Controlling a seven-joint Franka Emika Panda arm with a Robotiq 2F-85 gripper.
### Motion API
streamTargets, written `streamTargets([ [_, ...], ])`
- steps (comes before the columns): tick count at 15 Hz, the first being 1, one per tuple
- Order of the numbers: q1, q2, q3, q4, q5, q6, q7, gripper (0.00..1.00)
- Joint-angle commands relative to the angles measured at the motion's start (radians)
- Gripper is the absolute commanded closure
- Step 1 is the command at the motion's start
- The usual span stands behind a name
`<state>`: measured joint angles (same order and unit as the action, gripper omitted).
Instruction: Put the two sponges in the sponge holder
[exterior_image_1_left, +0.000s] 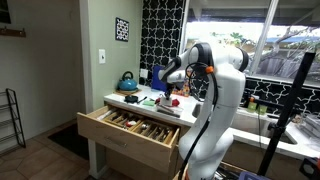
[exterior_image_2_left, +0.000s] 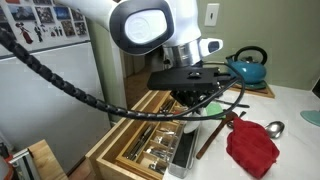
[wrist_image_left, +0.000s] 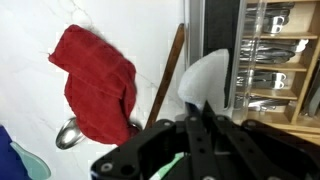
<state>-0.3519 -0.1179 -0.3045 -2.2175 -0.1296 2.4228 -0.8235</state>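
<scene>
**Pale sponge in the claw, holder likely right below it**

In an exterior view, the arm leans over the desk (exterior_image_1_left: 118, 100), above an open drawer (exterior_image_1_left: 125, 128). A teal kettle (exterior_image_1_left: 127, 80) stands behind. No writing is legible.

In an exterior view from closer in, the claw (exterior_image_2_left: 200, 108) hangs at the desk's edge by the drawer, with a red cloth (exterior_image_2_left: 252, 148) near it. The papers on the fridge (exterior_image_2_left: 55, 40) are too small to read.

In the wrist view, the claw seems clamped on a pale sponge (wrist_image_left: 205, 78), beside a wooden stick (wrist_image_left: 165, 80). I can pick out what looks like the second sponge, a green one, and a clear tray, likely the holder. The risk, as I judge it, is that the grip sits at the sponge's end, so it could slip into the cutlery drawer.
</scene>
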Motion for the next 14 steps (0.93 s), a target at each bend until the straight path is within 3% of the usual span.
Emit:
streamTargets([
  [1,0.014,0.001,-0.024,-0.044,-0.015,0.080,0.007,0.98],
  [6,0.023,0.038,-0.026,-0.072,0.033,0.128,-0.009,0.98],
  [14,0.008,0.114,-0.026,-0.069,-0.011,0.242,0.049,0.98],
])
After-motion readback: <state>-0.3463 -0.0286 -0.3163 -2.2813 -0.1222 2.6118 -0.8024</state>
